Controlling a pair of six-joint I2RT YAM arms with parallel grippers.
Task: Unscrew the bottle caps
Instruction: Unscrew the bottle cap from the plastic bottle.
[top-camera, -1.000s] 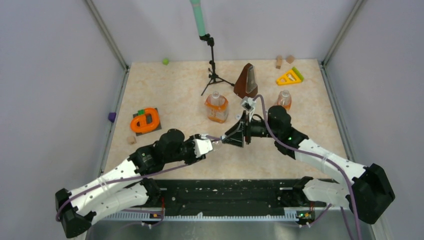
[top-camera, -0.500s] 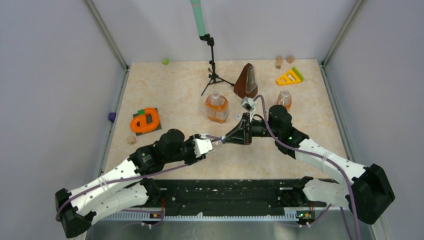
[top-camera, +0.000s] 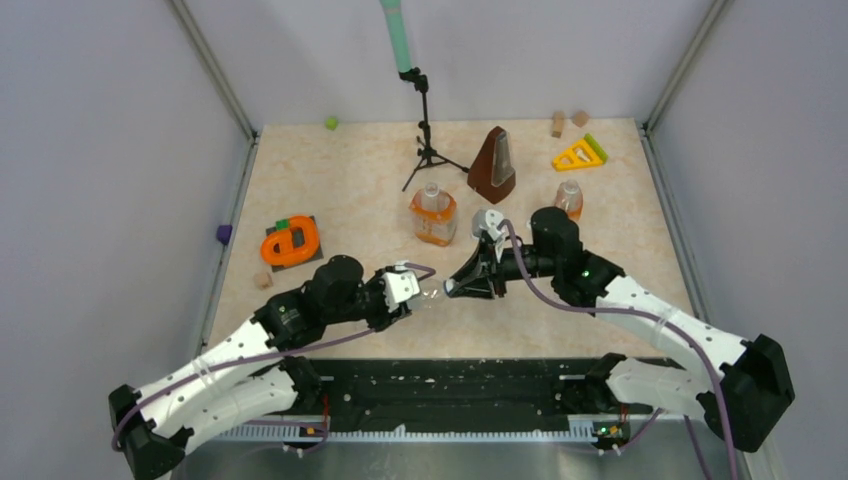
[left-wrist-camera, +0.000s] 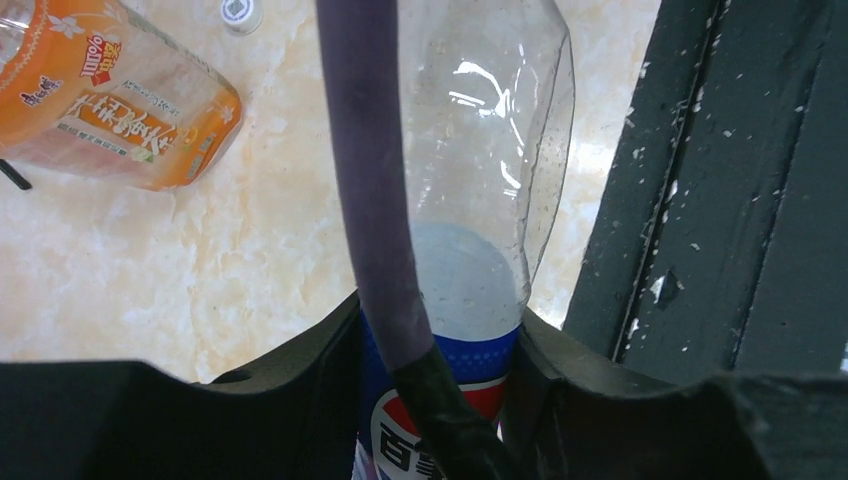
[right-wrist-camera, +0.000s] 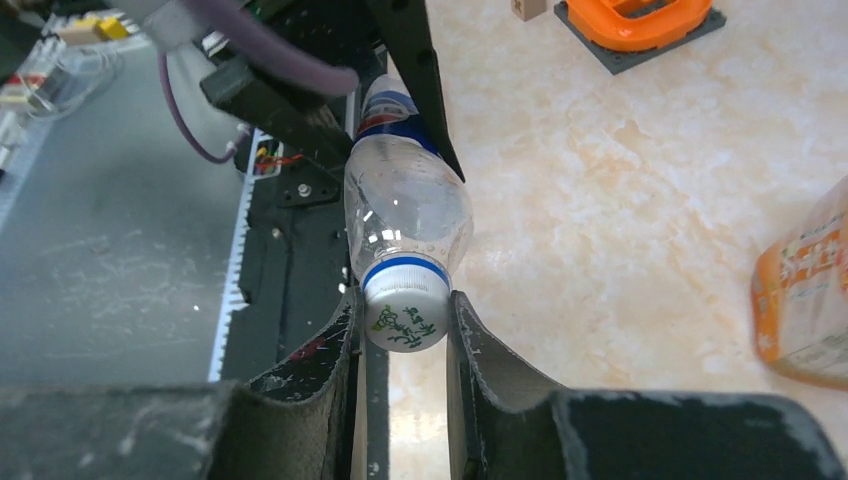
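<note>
The left tool (left-wrist-camera: 440, 340) is gripping the clear bottle (right-wrist-camera: 405, 205) by its body above the bench (right-wrist-camera: 620, 200), its long axis pointing at the right tool (right-wrist-camera: 403, 335), which is clenching on the white cap (right-wrist-camera: 404, 305).

3 bottles: squat orange bottle (top-camera: 432, 218), slim orange bottle (top-camera: 569, 199), clear bottle (right-wrist-camera: 405, 205). 2 caps visible: screwed-on cap (right-wrist-camera: 405, 312), loose cap (left-wrist-camera: 240, 12). 3 wooden blocks (top-camera: 558, 124). 1 each: metronome (top-camera: 493, 160), tripod (top-camera: 427, 140), yellow triangle (top-camera: 578, 154), orange ring (top-camera: 291, 242), green cube (top-camera: 330, 123), purple piece (top-camera: 223, 233). 2 arms (top-camera: 240, 350).
</note>
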